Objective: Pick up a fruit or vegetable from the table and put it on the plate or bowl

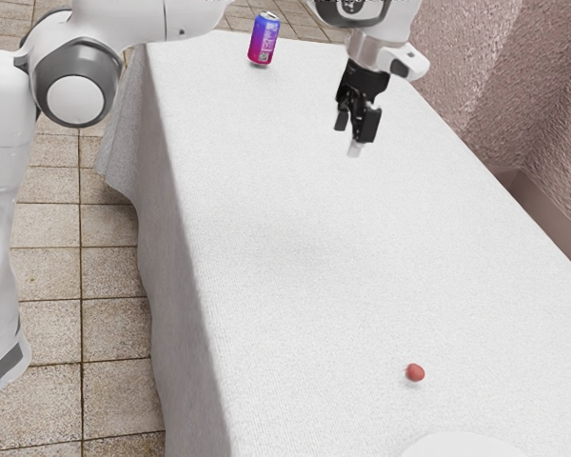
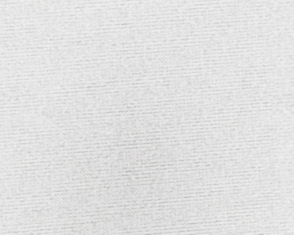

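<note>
plate (image 1: 466,446) edged in at lower right, red fruit (image 1: 415,371) near it on the table (image 1: 295,286); gripper (image 1: 352,135) hung upper centre, openness unreadable; pickup not begun.

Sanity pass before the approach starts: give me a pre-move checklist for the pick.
1. Pincer open and empty: ok.
2. Target found: ok, a small red fruit lies alone on the tablecloth.
3. Pincer over the fruit: not ok, it hovers far off, nearer the can.
4. Can out of the way: ok, it stands on the far side of the pincer from the fruit.
5. White dish located: ok, close to the fruit.
6. Dish is a plate or a bowl: cannot tell, the exterior view's lower edge cuts it off.
</note>
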